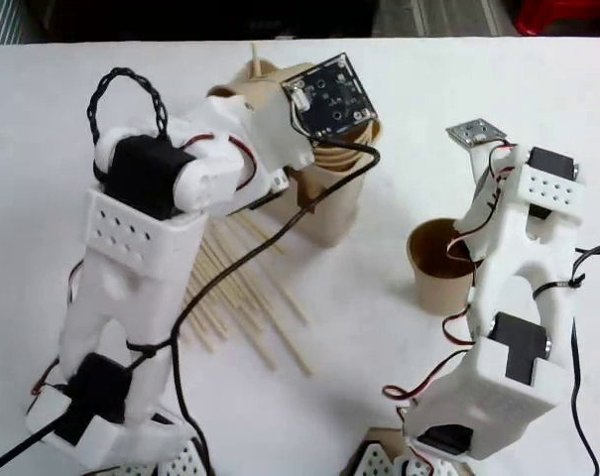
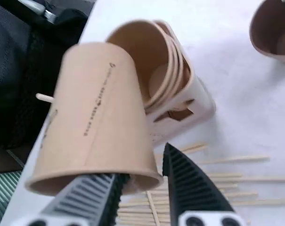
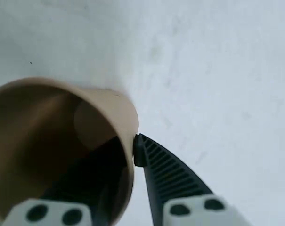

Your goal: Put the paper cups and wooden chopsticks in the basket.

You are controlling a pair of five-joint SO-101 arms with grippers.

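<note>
1. Left end effector (image 2: 144, 162), upper centre-left, is clenched on the rim of a tilted cup (image 2: 95, 113) at the basket (image 2: 199, 101).
2. Right end effector (image 3: 123, 150) grasps the wall of an upright cup (image 1: 433, 268), centre right.
3. Chopsticks (image 1: 245, 297) lie on the tabletop (image 1: 379, 357), centre left.

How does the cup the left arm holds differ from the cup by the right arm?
The left cup is held tilted by its rim in the left gripper; the right cup stands upright on the table, mouth up. The left cup is right by the basket; the right cup stands apart from it. Both are plain brown paper cups, and the right gripper is at its cup's rim too.
</note>
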